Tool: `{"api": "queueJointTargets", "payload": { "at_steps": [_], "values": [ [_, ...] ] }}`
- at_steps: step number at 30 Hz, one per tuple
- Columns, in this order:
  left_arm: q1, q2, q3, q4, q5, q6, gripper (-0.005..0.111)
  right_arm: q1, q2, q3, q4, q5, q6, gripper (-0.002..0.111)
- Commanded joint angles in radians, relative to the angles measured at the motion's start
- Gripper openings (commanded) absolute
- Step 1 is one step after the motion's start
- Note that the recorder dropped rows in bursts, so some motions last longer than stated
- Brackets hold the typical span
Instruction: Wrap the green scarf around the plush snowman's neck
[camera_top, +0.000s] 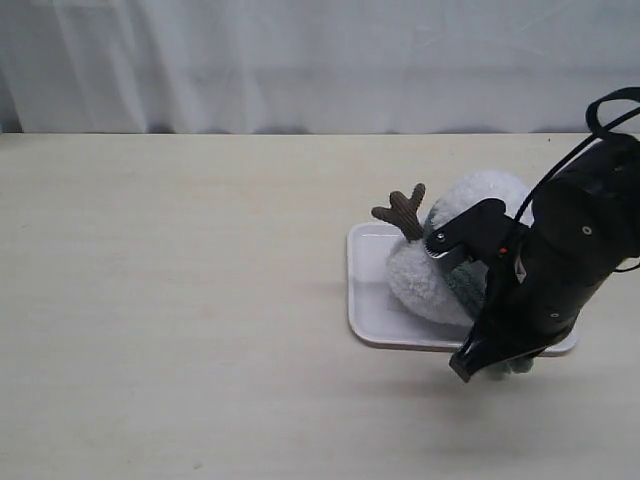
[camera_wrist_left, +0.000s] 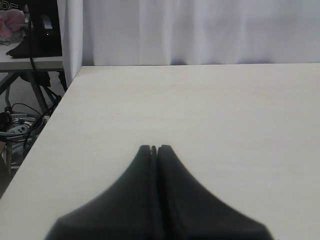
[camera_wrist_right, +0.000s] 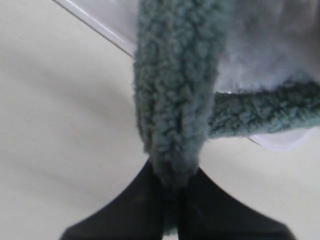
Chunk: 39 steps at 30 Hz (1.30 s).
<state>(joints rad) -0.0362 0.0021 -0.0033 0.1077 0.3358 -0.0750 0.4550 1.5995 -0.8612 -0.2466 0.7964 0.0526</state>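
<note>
A: Step?
B: Mid-wrap. Right fingers clamped on green scarf end, beside plush snowman on tray. Left fingers closed, empty, over worktop.
A: Next?
B: Probably carry the end across the neck, which the arm hides.

Pale wood-grain tabletop. White rectangular tray, rounded corners, flat on tabletop, right of centre. White curtain hangs behind table's far edge. Past table's side: neighbouring desk on metal legs, black box on it, pink fluffy item beside box, tangled cables underneath.
</note>
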Motion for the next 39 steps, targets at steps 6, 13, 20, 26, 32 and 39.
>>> {"api": "queueJointTargets", "payload": {
  "at_steps": [6,13,20,26,32,39],
  "values": [
    [0.001,-0.002,0.003,-0.004,-0.013,-0.001,0.000,0.001,0.097,-0.004,-0.181,0.021,0.153,0.023],
    [0.001,-0.002,0.003,-0.004,-0.013,-0.001,0.000,0.001,0.097,-0.004,-0.186,0.014,0.234,0.053],
    [0.001,-0.002,0.003,-0.004,-0.013,-0.001,0.000,0.001,0.097,0.014,-0.251,0.037,0.441,0.066],
    [0.001,-0.002,0.003,-0.004,-0.013,-0.001,0.000,0.001,0.097,0.088,-0.337,-0.136,0.582,0.066],
    [0.001,-0.002,0.003,-0.004,-0.013,-0.001,0.000,0.001,0.097,0.121,-0.412,-0.233,0.690,0.060],
    [0.001,-0.002,0.003,-0.004,-0.013,-0.001,0.000,-0.002,0.097,0.146,-0.494,-0.292,0.792,0.059]
  ]
}}
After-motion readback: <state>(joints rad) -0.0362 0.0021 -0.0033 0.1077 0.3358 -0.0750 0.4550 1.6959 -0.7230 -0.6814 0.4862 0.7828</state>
